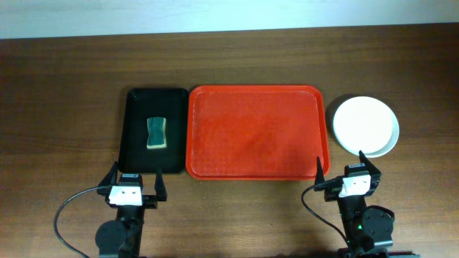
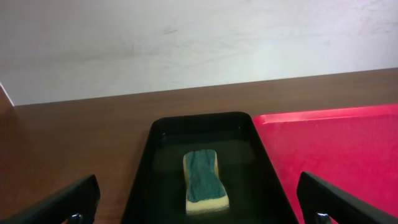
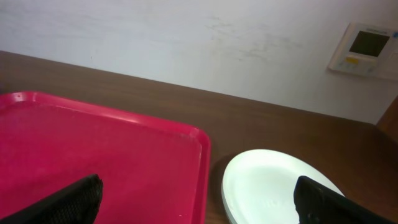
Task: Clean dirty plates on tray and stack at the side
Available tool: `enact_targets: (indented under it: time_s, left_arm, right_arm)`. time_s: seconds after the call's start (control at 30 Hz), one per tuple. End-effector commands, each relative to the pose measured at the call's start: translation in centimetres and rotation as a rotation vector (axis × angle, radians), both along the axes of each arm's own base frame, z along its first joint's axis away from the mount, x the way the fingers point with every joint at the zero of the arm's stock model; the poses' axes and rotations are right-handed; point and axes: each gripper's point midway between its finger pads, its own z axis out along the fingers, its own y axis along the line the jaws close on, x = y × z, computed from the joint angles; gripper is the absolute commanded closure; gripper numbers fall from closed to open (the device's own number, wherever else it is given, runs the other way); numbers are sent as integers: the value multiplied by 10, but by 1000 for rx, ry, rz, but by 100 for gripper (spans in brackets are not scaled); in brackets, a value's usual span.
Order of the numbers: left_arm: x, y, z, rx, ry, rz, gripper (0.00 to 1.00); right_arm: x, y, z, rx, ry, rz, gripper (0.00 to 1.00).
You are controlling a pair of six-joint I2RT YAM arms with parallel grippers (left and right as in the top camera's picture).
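The large red rectangular plastic tray [image 1: 251, 129] lies bare, and the round shallow plates [image 1: 366, 123] sit stacked just beside its right rim, a white one on top with a paler bluish edge showing beneath; by my reckoning the job looks done. Both the left end effector [image 1: 136, 172] and the right end effector [image 1: 341, 161] hang released and empty at the near edge. The right one is close to the stack, so a careless sweep could nudge or topple it. Smears on the lower plates would be hidden. A green-and-yellow sponge [image 1: 156, 133] rests in the narrow black tray [image 1: 136, 115]. The desk [image 1: 64, 107] is dark brown wood; behind it stands a pale wall [image 2: 186, 43] with a small control panel [image 3: 367, 46].
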Motion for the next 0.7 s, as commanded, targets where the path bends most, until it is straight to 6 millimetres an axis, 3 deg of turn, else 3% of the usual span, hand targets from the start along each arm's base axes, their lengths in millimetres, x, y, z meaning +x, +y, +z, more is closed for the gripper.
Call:
enact_targets:
  time_s: [0.0, 0.67]
  left_arm:
    - [0, 0, -1, 39, 3, 4, 1]
    - [0, 12, 0, -104, -4, 84, 1]
  right_arm:
    - [0, 2, -3, -6, 6, 10, 1]
    - [0, 2, -3, -6, 6, 10, 1]
